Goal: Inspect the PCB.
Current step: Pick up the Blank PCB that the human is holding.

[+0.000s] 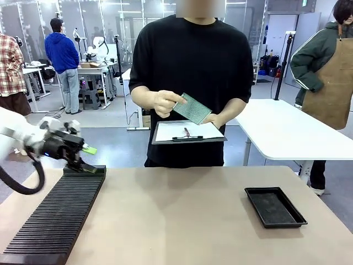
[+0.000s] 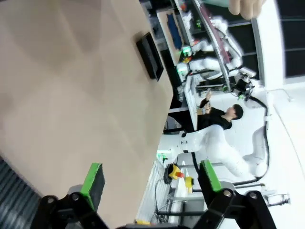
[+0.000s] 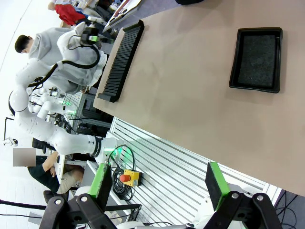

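Grey floor (image 1: 110, 118), white table (image 1: 292, 135) right, workbenches (image 1: 91, 69) left, glass partitions (image 1: 33, 22) behind.

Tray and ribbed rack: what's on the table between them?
Nothing: the front view shows bare table between the tray and the rack.

table (image 1: 176, 221): beige | left side: black ribbed rack (image 1: 55, 221) | right side: shallow black tray (image 1: 274, 207)

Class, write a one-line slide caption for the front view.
A person holds the green PCB over a clipboard while the open left gripper hangs by the black slotted rack.
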Robot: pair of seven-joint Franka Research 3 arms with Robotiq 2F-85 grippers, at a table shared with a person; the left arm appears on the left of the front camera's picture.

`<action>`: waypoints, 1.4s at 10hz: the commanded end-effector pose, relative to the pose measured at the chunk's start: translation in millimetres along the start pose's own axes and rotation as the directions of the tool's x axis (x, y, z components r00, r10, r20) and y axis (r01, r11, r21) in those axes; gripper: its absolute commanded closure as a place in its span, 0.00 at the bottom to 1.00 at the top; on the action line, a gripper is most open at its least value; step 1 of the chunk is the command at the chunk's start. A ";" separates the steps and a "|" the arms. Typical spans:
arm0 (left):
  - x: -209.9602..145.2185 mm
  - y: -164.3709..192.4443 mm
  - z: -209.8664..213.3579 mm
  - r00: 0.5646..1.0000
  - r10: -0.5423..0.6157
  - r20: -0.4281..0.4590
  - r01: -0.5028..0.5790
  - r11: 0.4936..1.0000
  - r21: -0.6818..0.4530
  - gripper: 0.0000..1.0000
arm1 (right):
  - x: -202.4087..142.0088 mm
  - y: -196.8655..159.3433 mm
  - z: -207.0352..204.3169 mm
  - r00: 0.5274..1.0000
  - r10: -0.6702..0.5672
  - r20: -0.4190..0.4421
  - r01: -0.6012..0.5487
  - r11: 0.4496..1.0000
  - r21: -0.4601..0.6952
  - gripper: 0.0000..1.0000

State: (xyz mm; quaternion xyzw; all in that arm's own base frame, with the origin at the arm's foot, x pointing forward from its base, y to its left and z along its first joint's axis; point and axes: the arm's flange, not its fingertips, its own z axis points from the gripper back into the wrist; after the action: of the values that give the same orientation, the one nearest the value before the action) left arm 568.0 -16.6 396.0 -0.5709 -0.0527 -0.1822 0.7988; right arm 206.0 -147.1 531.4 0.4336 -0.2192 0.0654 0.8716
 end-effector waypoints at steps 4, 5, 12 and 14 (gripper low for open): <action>-114.1 -163.3 113.1 0.990 -0.018 0.138 -0.039 0.916 0.399 0.00 | 0.4 0.8 1.7 1.000 0.016 0.003 -0.016 1.000 0.013 0.00; -141.6 -177.8 123.2 0.984 -0.056 0.169 -0.034 0.873 0.487 0.00 | 0.4 0.8 1.7 1.000 0.016 0.003 -0.016 1.000 0.013 0.00; -244.5 -201.7 118.4 0.944 -0.261 0.202 0.075 0.766 0.638 0.00 | 0.4 0.8 1.7 1.000 0.016 0.003 -0.016 1.000 0.013 0.00; -245.9 -205.7 120.0 0.953 -0.227 0.202 0.050 0.773 0.632 0.00 | 0.4 0.8 1.7 1.000 0.016 0.003 -0.016 1.000 0.013 0.00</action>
State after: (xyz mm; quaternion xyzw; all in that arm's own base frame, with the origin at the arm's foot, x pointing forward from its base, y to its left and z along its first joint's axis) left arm 280.7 93.5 546.4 -0.2992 -0.2663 -0.1395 0.9056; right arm 206.2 -147.5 531.0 0.4331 -0.2187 0.0643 0.8720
